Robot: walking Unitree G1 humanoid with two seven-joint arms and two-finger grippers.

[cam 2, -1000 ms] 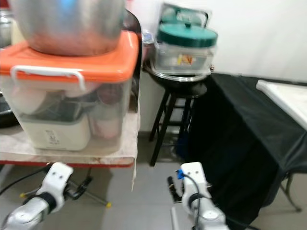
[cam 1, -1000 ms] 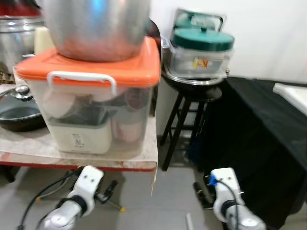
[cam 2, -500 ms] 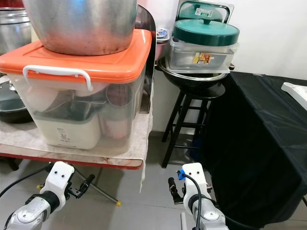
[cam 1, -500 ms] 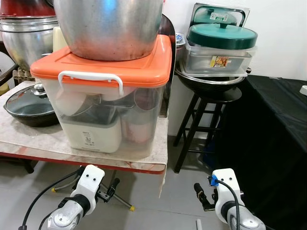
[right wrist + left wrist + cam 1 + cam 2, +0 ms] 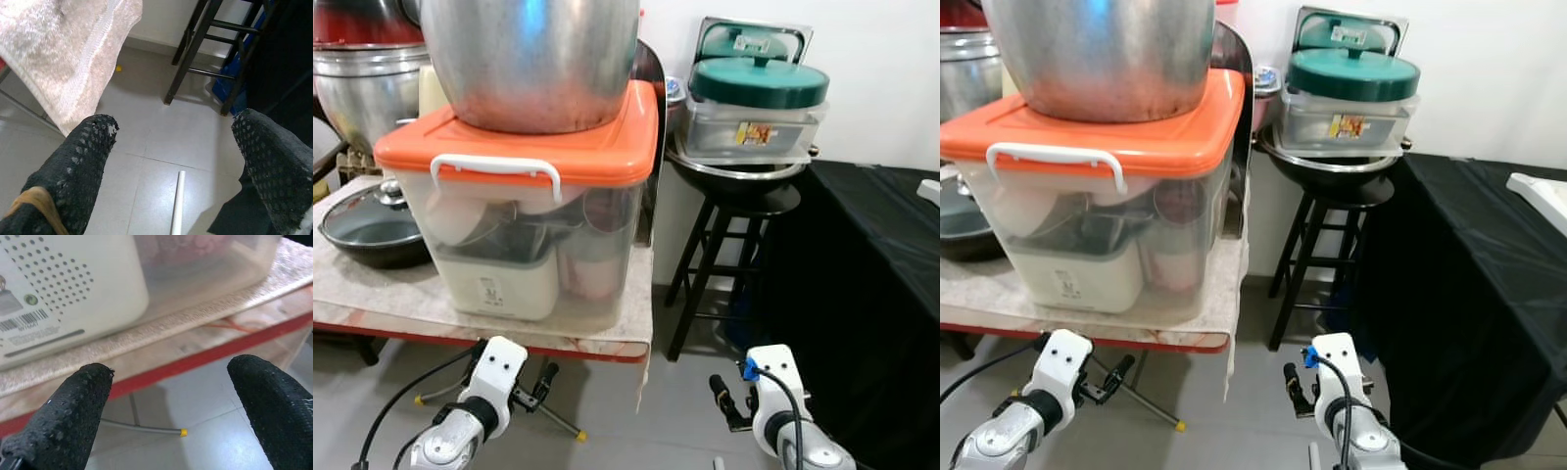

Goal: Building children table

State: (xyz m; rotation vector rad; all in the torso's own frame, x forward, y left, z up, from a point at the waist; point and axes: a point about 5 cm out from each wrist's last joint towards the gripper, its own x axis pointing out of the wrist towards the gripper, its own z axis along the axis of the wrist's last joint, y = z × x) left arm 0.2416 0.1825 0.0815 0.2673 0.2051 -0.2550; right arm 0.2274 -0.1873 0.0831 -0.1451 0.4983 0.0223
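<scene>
Nearest the camera, the left gripper and the right gripper hang low over the grey floor, each with its 2 black fingers spread wide and nothing between them. A thin white tube, possibly a part of the children's table, lies on the tiles just below the right gripper; I cannot tell for sure what it is.

Just beyond stands a cloth-covered table carrying a clear storage box with an orange lid and a big steel pot on top. Further right, a black stool holds green-lidded containers.

No assembly is under way, so the robot is likely searching; it should look down and around slowly before reaching.

The right wrist view reveals the tube more fully, and the left wrist view a yellow-tipped rod under the table.
</scene>
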